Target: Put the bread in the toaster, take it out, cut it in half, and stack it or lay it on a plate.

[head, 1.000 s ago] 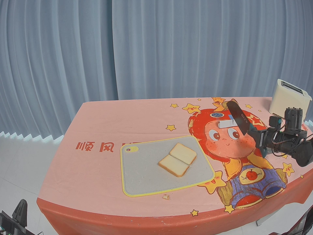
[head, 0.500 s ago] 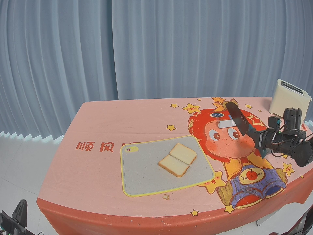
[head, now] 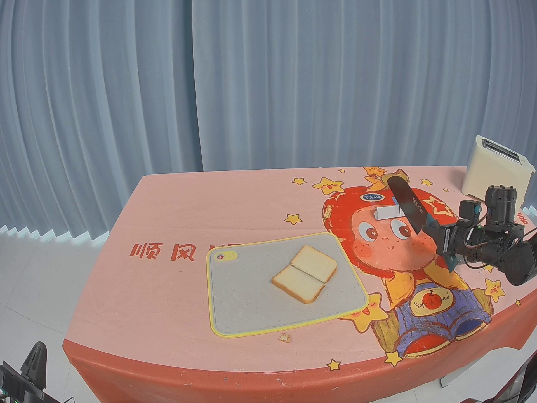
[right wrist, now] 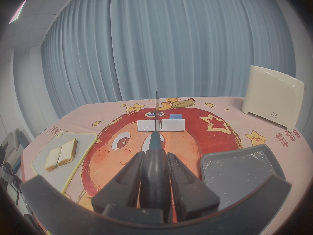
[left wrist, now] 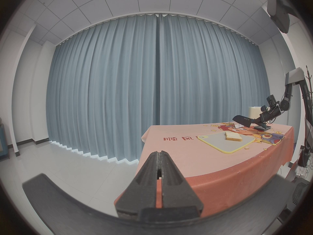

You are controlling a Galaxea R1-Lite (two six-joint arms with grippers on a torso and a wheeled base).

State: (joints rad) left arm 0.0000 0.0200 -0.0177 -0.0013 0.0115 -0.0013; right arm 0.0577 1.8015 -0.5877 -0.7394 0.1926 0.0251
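Two halves of a cut bread slice (head: 305,274) lie side by side on a grey cutting board with a yellow rim (head: 251,298). To their right my right gripper (head: 440,235) hovers above the tablecloth, shut on the handle of a black knife (head: 408,201). Its blade points up and away over a white knife rest (head: 390,212). In the right wrist view the knife (right wrist: 156,141) runs straight out between the fingers of the right gripper (right wrist: 155,157), toward the rest (right wrist: 169,125). My left gripper (left wrist: 158,173) is shut on nothing, low and off the table's left side.
A cream toaster (head: 497,170) stands at the table's far right corner. A dark grey tray (right wrist: 238,173) lies on the table by my right gripper. A crumb (head: 285,338) sits in front of the board. The pink table (head: 184,219) is bare at the left.
My right gripper has barely moved with the knife. The bread, the board and the left arm have not moved.
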